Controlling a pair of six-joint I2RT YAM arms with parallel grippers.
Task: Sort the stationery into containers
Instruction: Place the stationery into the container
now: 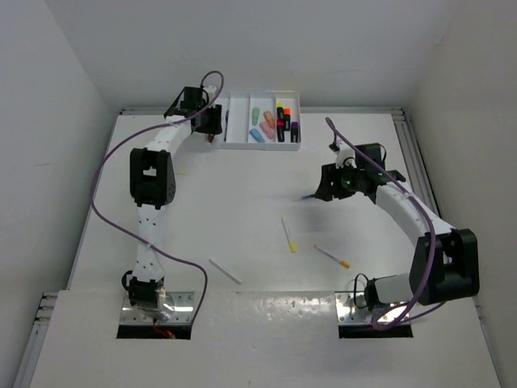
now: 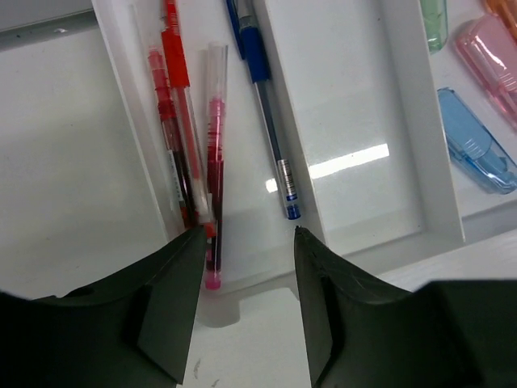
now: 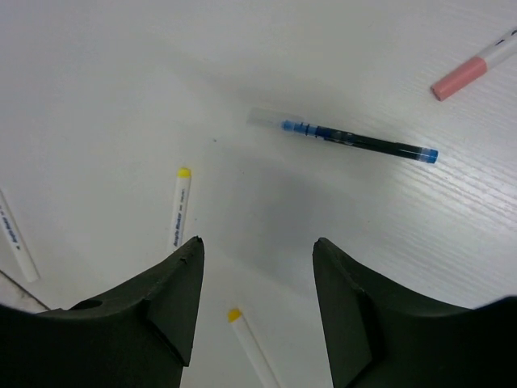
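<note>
The white four-compartment tray (image 1: pixel 263 145) stands at the table's far side. My left gripper (image 1: pixel 213 123) hangs open and empty over its left end (image 2: pixel 249 234). Below it, the first compartment holds red pens (image 2: pixel 179 121) and a blue pen (image 2: pixel 267 113). Pastel highlighters (image 2: pixel 477 149) lie two compartments over, and darker highlighters (image 1: pixel 284 121) fill the rightmost one. My right gripper (image 1: pixel 327 186) is open and empty above the table (image 3: pixel 257 246), just short of a loose blue pen (image 3: pixel 355 141). Two yellow-tipped pens (image 1: pixel 288 234) (image 1: pixel 332 256) and a white pen (image 1: pixel 225 271) lie on the table.
A white pen with a pink end (image 3: pixel 477 69) lies beyond the blue pen. The tray's second compartment (image 2: pixel 355 121) holds nothing. Purple cables (image 1: pixel 105 174) loop along both arms. Walls close in the table on the left, back and right.
</note>
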